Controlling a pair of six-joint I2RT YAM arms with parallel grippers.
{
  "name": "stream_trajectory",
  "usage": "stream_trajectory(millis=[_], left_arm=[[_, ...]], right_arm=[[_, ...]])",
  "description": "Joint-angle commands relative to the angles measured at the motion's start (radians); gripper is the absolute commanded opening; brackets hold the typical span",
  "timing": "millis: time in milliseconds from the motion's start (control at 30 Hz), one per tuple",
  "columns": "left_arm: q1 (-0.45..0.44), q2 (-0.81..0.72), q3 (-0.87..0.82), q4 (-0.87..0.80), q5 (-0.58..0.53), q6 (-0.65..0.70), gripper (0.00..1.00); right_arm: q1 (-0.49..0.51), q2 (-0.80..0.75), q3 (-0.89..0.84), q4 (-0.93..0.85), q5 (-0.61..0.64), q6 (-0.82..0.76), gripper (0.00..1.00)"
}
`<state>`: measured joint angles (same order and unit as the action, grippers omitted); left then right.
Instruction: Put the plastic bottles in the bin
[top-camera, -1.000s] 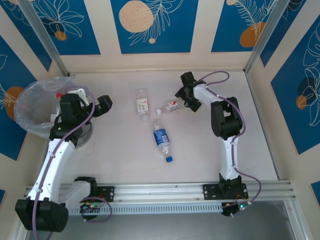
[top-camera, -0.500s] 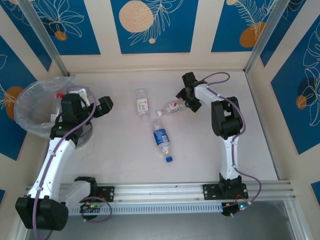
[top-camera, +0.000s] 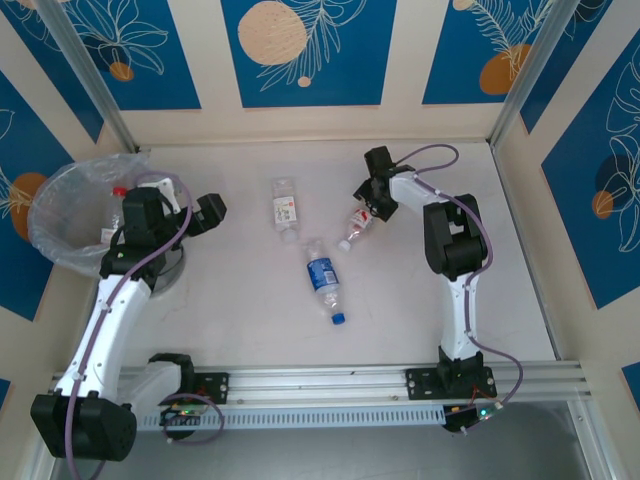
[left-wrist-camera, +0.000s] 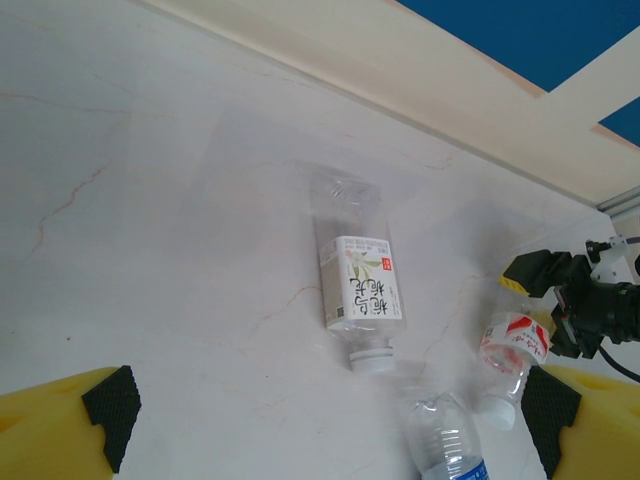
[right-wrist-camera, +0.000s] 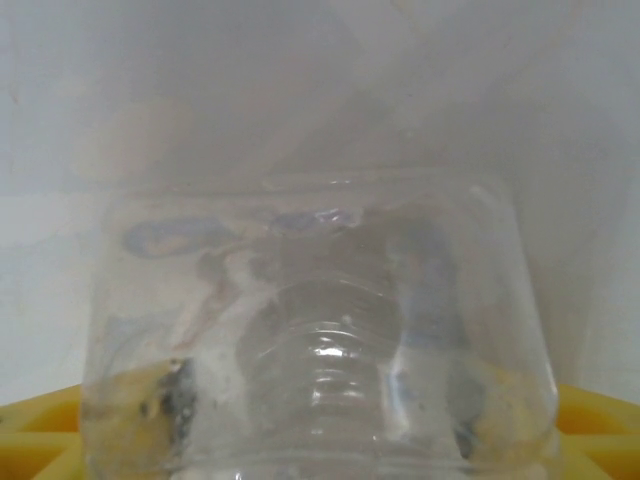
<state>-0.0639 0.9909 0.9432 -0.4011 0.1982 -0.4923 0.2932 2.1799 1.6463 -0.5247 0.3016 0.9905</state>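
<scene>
- Three bottles are outside the bin (top-camera: 45, 205): the white bottle (top-camera: 285, 208), the blue bottle (top-camera: 322, 278) and the red bottle (top-camera: 356, 224). All are mid-table, well apart from the bin at the far left.
- Inside the bin, a red cap (top-camera: 118, 190) shows through the bag, so at least one bottle seems to be in already. How many lie there I cannot tell.
- The right gripper (top-camera: 370, 205) is clenched on the red bottle at its base end. In the right wrist view the clear base sits between the yellow fingers (right-wrist-camera: 25, 435).
- The red bottle is tilted, its cap pointing toward the blue bottle. Whether it touches the table (top-camera: 500, 250) I cannot tell.
- The left gripper (top-camera: 207, 212) is released and empty, its pads (left-wrist-camera: 105, 408) wide apart. It sits near the bin and faces the white bottle.
- The white bottle lies flat with its cap toward the blue bottle. The blue bottle lies flat nearer the arm bases, its blue cap pointing that way. Neither gripper touches either one.
- Progress, as I judge it, is partial: the red bottle is grasped but not yet carried.
- Left to do are taking the red bottle to the bin, then the white and blue ones.
- The bin is on the left arm's side, so the red bottle likely needs a long reach or a handover.
</scene>
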Motion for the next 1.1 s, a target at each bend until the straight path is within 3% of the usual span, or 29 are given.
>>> stream_trajectory(millis=[0,267,533,733,1067], left_arm=[[-0.002,0.013,0.015,-0.007,0.002,-0.012,0.99],[-0.002,0.027,-0.007,0.037,0.040,-0.080,0.99],[-0.013,0.061,-0.012,0.096,0.131,-0.110,0.99],[-0.095,0.104,-0.009,0.161,0.140,-0.118,0.99],[-0.243,0.310,0.007,0.402,0.305,-0.146,0.99]], right_arm=[[0.002,-0.081,-0.039,0.062,-0.028,-0.020,0.66],[0.003,-0.203,-0.184,0.187,-0.048,-0.021,0.56],[0.015,-0.325,-0.317,0.255,-0.080,0.008,0.55],[0.039,-0.416,-0.388,0.302,-0.100,0.018,0.54],[0.097,-0.529,-0.479,0.478,-0.156,0.011,0.54]])
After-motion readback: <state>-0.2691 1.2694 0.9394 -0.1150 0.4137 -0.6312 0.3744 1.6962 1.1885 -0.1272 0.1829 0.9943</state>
